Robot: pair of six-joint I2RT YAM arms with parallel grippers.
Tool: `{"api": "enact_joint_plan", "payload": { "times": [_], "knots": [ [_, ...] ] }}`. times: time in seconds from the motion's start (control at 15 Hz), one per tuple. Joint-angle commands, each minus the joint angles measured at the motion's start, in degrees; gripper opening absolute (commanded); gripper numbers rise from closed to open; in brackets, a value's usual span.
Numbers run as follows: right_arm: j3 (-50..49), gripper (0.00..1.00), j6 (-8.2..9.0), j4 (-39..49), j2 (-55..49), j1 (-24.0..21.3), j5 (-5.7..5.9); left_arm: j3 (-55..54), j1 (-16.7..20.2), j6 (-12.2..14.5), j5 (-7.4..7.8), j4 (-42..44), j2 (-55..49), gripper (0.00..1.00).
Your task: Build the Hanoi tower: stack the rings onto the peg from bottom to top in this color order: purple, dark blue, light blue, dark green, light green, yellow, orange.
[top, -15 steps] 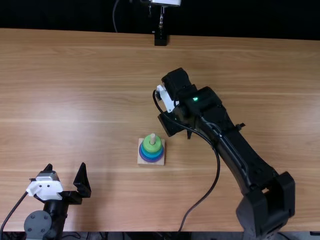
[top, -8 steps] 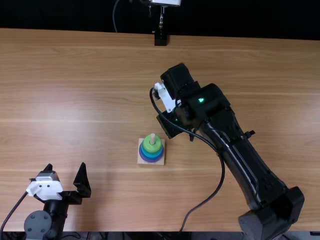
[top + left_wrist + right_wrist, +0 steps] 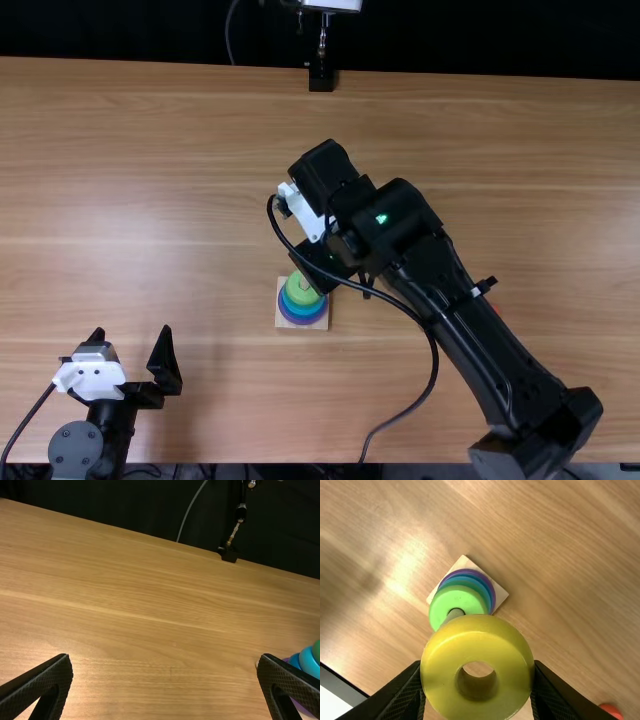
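One yellow ring [image 3: 477, 641] is sitting pinched between the fingers of the right gripper [image 3: 477, 670], nearest the right wrist camera and next in line for the peg [image 3: 454, 615]. Placing it well is calling for centring first: in this view, the ring's hole and the peg are not lining up, and the ring's edge is hiding part of the peg. Keeping the ring level with the stack is going to matter, since a tilted one is likely to be catching on the peg's tip. Lowering should be going slowly, with the grip holding until the hole is surrounding the peg; then the fingers should be parting evenly, so as not to be dragging the stack.

The yellow ring is looking thick, smooth and shiny, with a rounded outer edge and a narrow round hole. Beyond it, the light green ring [image 3: 439, 604] is lying around the peg, on top of darker green and blue bands, with the purple ring [image 3: 492, 590] spreading widest, just above the pale square base [image 3: 498, 596]. Farther off, a red-orange piece [image 3: 611, 711], probably the last ring, is resting on the table [image 3: 560, 575]. The left gripper [image 3: 165, 659] is standing wide open, holding nothing.
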Motion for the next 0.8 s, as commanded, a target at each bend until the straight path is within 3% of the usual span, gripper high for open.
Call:
{"api": "enact_joint_plan", "payload": {
  "times": [0.0, 0.4, 0.73],
  "knots": [
    [1.76, 0.0, -0.11, -0.17, -2.4, 1.0, -0.5, -3.17, 0.12, 0.21, 0.68, -1.07, -0.67, 1.0],
    [1.59, 0.0, 0.42, -0.07, -4.86, 4.34, -0.5, -3.17, 0.12, 0.21, 0.68, -1.07, -0.67, 1.0],
    [0.97, 0.0, 0.42, -0.07, -4.86, 4.07, -0.5, -3.17, 0.12, 0.21, 0.68, -1.07, -0.67, 1.0]
  ]
}}
